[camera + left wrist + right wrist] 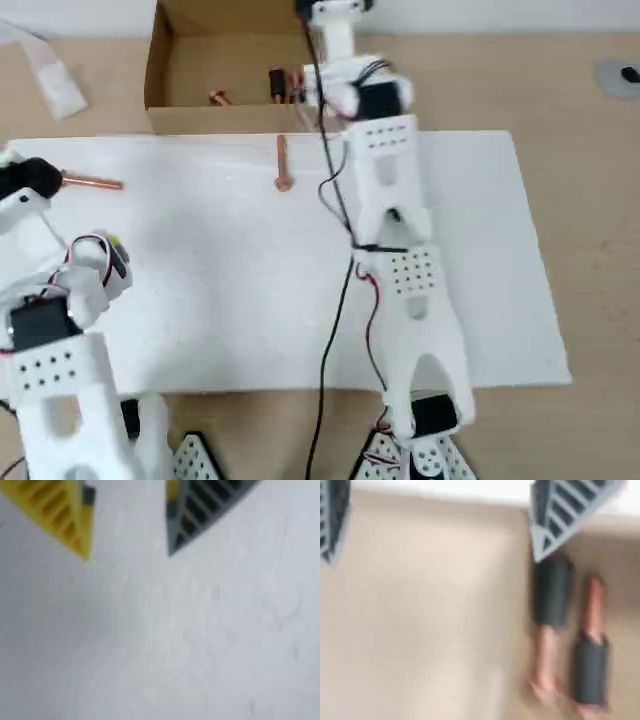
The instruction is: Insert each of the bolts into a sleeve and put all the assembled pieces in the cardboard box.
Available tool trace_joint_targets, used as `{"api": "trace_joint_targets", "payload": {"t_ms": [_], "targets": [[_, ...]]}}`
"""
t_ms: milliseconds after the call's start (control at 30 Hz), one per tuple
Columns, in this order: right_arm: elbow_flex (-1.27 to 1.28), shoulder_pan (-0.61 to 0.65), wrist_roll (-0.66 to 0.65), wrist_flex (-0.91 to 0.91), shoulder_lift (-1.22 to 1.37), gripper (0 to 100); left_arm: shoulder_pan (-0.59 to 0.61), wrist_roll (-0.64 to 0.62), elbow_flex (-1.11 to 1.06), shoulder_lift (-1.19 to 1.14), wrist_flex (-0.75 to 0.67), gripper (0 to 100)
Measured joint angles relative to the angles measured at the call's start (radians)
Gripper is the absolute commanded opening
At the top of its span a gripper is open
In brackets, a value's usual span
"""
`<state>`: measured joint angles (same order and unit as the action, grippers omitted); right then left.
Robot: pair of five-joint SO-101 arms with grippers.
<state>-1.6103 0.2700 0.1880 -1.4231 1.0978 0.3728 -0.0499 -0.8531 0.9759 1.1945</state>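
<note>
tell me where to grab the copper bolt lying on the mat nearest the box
Likely the bolt mid-shank, coming straight down across its width. It lies flat on the white mat with open space on both sides, its head pointing away from the cardboard box.

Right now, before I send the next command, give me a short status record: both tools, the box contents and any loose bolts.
right tool: open, above the cardboard box floor
left tool: open, above the white mat
in box: two assembled pieces, side by side, and a third piece further left
loose: bare bolt by the box's front wall; second bolt near the mat's left edge
</note>
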Motion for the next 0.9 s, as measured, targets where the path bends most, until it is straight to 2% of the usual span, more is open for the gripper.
{"api": "trace_joint_targets", "payload": {"t_ms": [167, 433, 567, 800, 900], "targets": [[-0.002, -0.038, -0.002, -0.316, -0.143, 28.9, 0.000, 0.084, 0.107, -0.201, 0.071, 11], [0.078, -0.098, 0.000, -0.347, -0.313, 28.9, 0.000, 0.149, 0.288, -0.470, 0.103, 11], [0.377, -0.098, -0.002, -0.347, -0.453, 28.9, -0.011, 0.150, 0.331, -0.483, 0.103, 11], [1.096, -0.100, -0.002, -0.315, -0.741, 28.9, -0.086, 0.150, 0.333, -0.488, 0.103, 11], [1.252, -0.133, 0.083, -0.278, -0.763, 28.9, -0.086, 0.150, 0.333, -0.488, 0.103, 11]]}}
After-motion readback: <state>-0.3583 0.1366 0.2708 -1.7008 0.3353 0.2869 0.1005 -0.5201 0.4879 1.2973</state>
